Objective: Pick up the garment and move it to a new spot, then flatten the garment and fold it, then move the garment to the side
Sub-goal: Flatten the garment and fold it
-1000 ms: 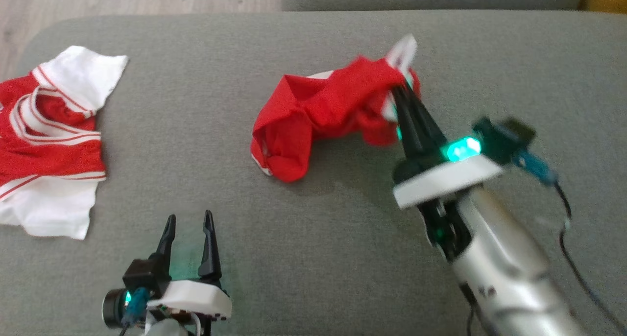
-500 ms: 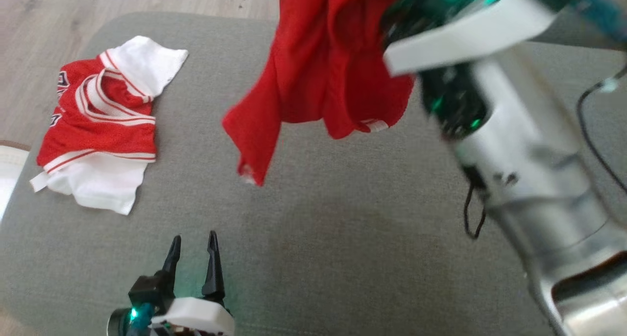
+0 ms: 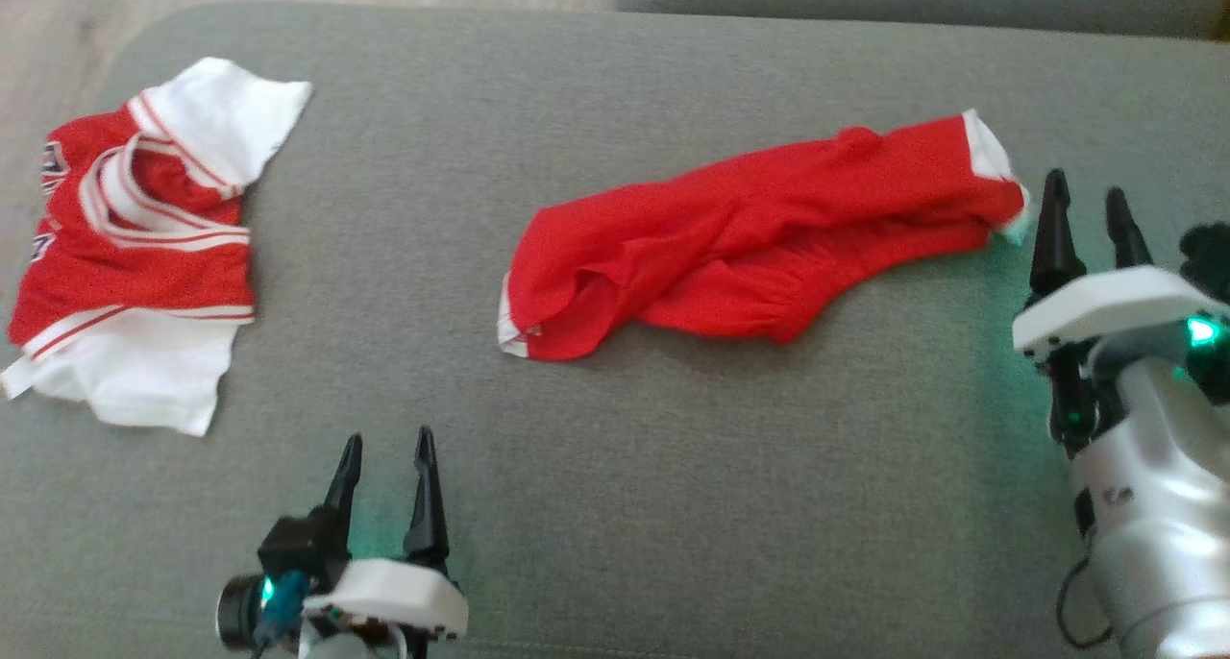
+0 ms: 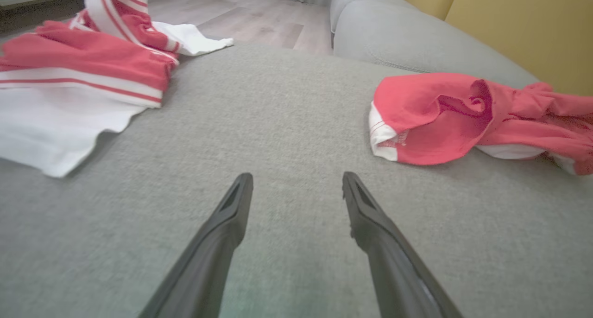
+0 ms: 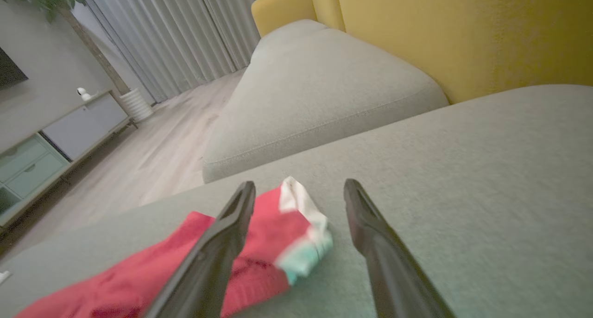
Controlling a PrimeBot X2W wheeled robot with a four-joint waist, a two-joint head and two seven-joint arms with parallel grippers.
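In the left wrist view, the red-and-white jersey (image 4: 83,67) is cut off by the left edge and the red garment (image 4: 463,118) by the right edge. The red garment's white hem (image 5: 299,202) is blurred in the right wrist view.

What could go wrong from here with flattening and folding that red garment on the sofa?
The red garment lies bunched and twisted, so flattening may trap hidden folds.
The right gripper, open, sits right beside the white-trimmed end; closing there might pinch the cushion too.
The red-and-white garment at the left crowds that side for the final move.
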